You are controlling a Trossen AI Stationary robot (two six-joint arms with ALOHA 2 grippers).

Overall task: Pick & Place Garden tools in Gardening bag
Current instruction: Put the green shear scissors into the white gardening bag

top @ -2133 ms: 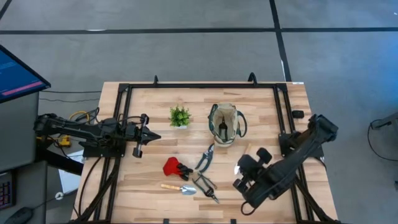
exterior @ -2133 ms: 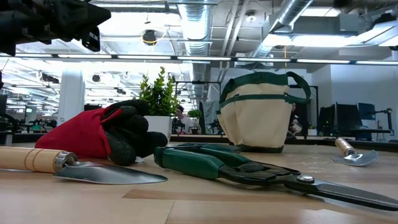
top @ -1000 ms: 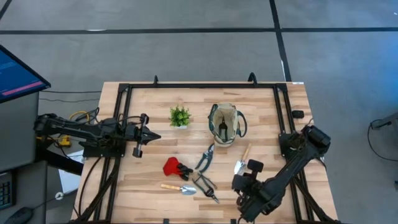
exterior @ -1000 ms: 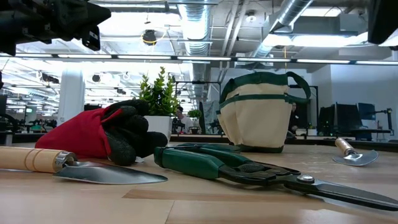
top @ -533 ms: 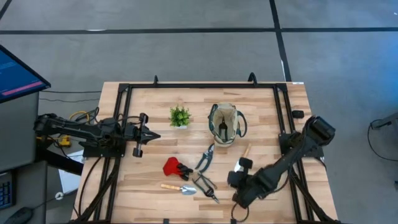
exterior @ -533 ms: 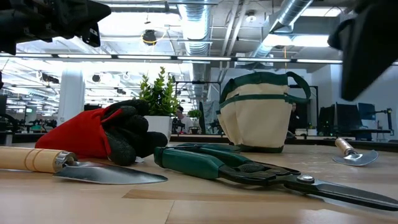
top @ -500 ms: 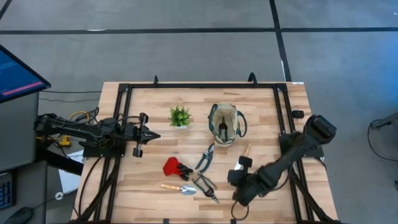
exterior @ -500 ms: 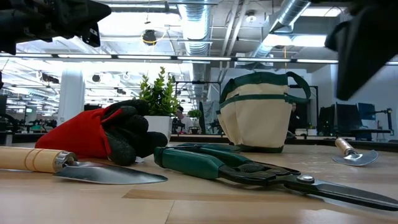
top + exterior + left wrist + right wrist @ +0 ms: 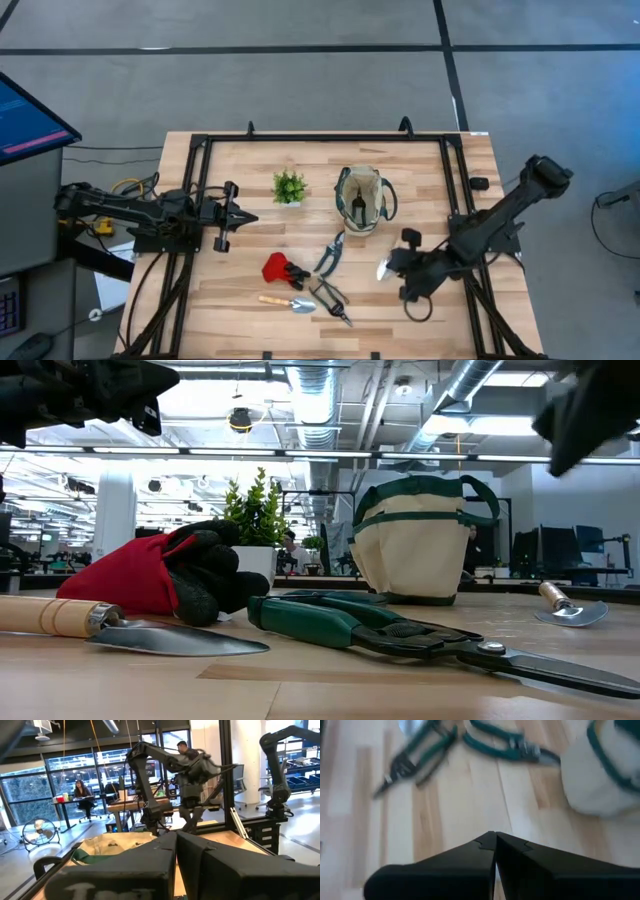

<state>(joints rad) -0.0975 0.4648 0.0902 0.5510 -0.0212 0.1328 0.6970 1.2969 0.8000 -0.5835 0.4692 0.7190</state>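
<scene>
The right gripper (image 9: 392, 266) has swung back toward the small trowel (image 9: 385, 268), fingers pressed together, empty. The left gripper (image 9: 248, 219) waits, likewise closed, left of the gardening bag (image 9: 361, 199).

- The gardening bag (image 9: 361, 199) — beige canvas with dark green trim and loop handles — stands upright just right of centre in the high view, its mouth open, with a dark tool showing inside.
- Green-handled shears (image 9: 329, 252) lie below the bag, near it, blades pointing up toward it.
- A second pair of pruners (image 9: 331, 301) lies lower, tips aimed to the lower right.
- A red-and-black piece (image 9: 281, 268) rests left of the shears.
- A wooden-handled trowel (image 9: 288, 303) lies flat at lower centre, silver blade to the right.
- Another trowel (image 9: 388, 262) lies right of the shears, partly hidden.
</scene>
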